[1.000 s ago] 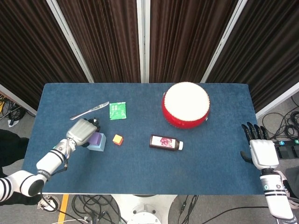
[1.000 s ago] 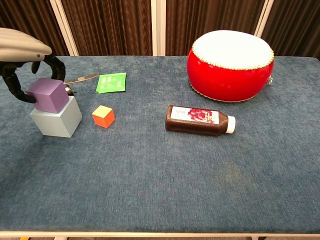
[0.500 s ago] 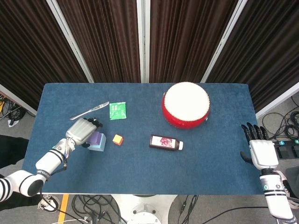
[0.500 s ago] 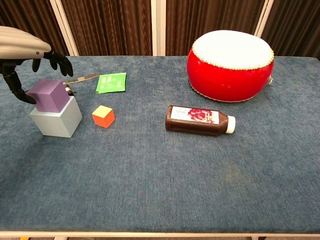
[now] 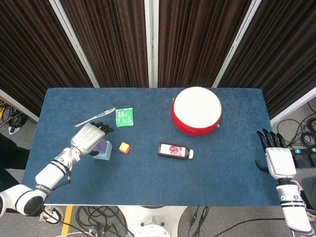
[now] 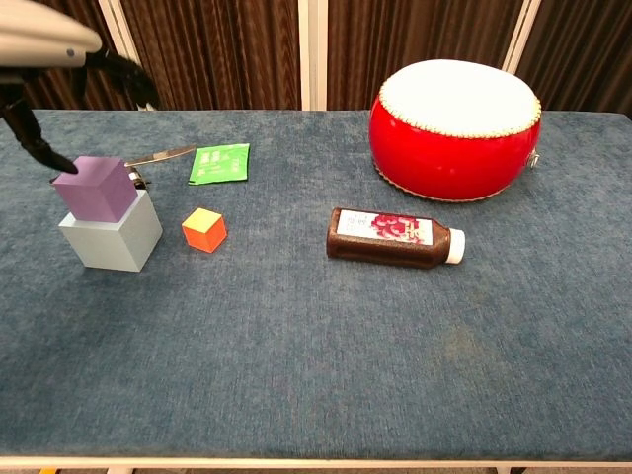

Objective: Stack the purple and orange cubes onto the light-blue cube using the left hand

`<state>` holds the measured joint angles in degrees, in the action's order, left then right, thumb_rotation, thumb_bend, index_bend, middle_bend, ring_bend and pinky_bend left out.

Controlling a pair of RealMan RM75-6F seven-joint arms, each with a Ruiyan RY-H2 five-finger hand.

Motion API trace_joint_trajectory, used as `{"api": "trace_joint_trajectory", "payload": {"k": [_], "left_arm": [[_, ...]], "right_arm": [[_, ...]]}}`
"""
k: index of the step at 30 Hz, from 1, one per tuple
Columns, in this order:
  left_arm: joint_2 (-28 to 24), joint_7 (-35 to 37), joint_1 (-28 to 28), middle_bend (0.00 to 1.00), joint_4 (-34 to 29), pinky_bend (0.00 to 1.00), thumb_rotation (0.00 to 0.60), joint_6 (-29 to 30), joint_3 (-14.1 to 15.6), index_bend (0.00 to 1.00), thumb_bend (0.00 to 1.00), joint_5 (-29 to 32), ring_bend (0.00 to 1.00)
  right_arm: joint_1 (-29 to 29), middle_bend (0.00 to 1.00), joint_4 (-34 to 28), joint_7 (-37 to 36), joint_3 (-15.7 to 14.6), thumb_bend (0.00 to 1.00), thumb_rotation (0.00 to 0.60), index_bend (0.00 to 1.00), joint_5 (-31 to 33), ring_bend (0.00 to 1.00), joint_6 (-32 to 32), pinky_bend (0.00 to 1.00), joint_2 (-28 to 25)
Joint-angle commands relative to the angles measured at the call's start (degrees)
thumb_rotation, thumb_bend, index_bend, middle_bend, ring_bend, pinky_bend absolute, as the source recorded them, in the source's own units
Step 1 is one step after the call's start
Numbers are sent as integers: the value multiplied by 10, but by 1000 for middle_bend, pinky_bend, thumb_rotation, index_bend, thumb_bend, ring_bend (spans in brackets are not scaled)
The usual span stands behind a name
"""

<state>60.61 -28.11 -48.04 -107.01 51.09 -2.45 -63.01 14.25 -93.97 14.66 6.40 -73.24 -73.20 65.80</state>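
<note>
The purple cube [image 6: 96, 187] sits on top of the light-blue cube [image 6: 111, 235] at the table's left. To their right the orange cube [image 6: 204, 229] lies alone on the cloth, also seen as the orange cube [image 5: 124, 147] from above. My left hand [image 5: 89, 138] hovers just above the stack with its fingers spread and nothing in them; in the chest view the left hand [image 6: 54, 59] is raised clear of the purple cube. My right hand [image 5: 275, 159] hangs open off the table's right edge.
A dark juice bottle [image 6: 394, 238] lies on its side mid-table. A red drum [image 6: 455, 128] stands at the back right. A green packet [image 6: 220, 163] and a metal knife [image 6: 158, 156] lie behind the cubes.
My left hand has let go of the purple cube, spread its fingers and risen above it. The purple cube stays on the light-blue cube. The right hand has barely moved.
</note>
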Motion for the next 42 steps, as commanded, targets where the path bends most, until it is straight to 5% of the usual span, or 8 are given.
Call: {"api": "trace_joint_trajectory", "payload": {"k": [1, 7, 17, 26, 42], "left_arm": [[4, -58, -10, 331, -46, 384, 600, 23, -8, 278, 164, 26, 244], [72, -128, -38, 338, -40, 386, 600, 15, 4, 289, 164, 58, 245], [191, -182, -70, 350, 71, 386, 600, -4, 22, 315, 165, 91, 244], [235, -204, -81, 359, 160, 388, 600, -8, 39, 337, 168, 77, 245], [267, -135, -77, 388, 252, 404, 600, -45, 39, 370, 172, 47, 256]], "right_arm": [[0, 15, 4, -6, 1, 197, 600, 0, 0, 0, 2, 7, -2], [0, 15, 7, -19, 5, 197, 600, 0, 0, 0, 0, 7, -7], [-6, 16, 17, -46, 4, 197, 600, 0, -2, 0, 0, 7, -14], [-4, 16, 36, -63, 4, 197, 600, 0, 3, 0, 12, 4, -9], [-1, 16, 30, -49, 6, 198, 600, 0, 12, 0, 18, 0, -8]]}}
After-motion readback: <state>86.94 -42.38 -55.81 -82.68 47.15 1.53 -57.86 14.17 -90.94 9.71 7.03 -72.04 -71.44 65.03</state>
